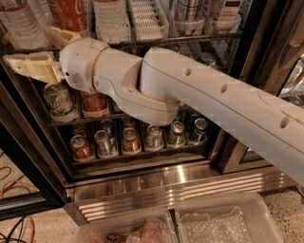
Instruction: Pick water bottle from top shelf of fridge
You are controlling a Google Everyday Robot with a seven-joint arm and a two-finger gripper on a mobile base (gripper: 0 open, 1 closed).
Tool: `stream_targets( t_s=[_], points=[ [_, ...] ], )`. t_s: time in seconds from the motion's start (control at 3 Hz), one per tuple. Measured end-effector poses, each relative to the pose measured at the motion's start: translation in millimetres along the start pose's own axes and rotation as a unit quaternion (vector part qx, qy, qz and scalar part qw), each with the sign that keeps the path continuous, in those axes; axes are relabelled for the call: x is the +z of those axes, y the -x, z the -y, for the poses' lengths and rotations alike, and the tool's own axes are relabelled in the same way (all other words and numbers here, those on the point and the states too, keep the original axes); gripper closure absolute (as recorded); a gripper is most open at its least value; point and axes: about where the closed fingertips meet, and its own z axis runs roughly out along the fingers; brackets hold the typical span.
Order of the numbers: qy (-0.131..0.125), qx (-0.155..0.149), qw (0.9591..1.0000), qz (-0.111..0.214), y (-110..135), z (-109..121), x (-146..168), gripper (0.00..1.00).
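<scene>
The water bottle (20,26) is clear and ribbed, with a red band at the foot of its label. It stands at the far left of the top shelf (199,37) of the fridge (156,182). My gripper (27,45) is open and empty, level with the shelf's front edge and just below and right of the bottle's base. One cream finger (28,65) points left under the bottle; the other (61,35) angles up in front of the red cola bottle (70,14). My white arm crosses the view from the right.
A whitish ribbed bottle (112,20) and a white slotted lane tray (148,18) stand right of the cola bottle. Rows of cans (130,138) fill the lower racks. Clear plastic bins (223,223) sit on the floor in front. A black door frame (28,156) runs down the left.
</scene>
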Motion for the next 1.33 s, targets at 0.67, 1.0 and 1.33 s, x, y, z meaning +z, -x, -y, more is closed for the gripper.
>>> stream_targets(
  t_s=[0.67,1.0,1.33],
  points=[
    [-0.042,0.004,0.999,-0.012,6,13,2,0.26],
    [-0.051,0.012,0.9986,-0.011,5,11,12,0.23],
    [-0.05,0.016,0.9986,-0.003,6,9,29,0.25]
  ],
)
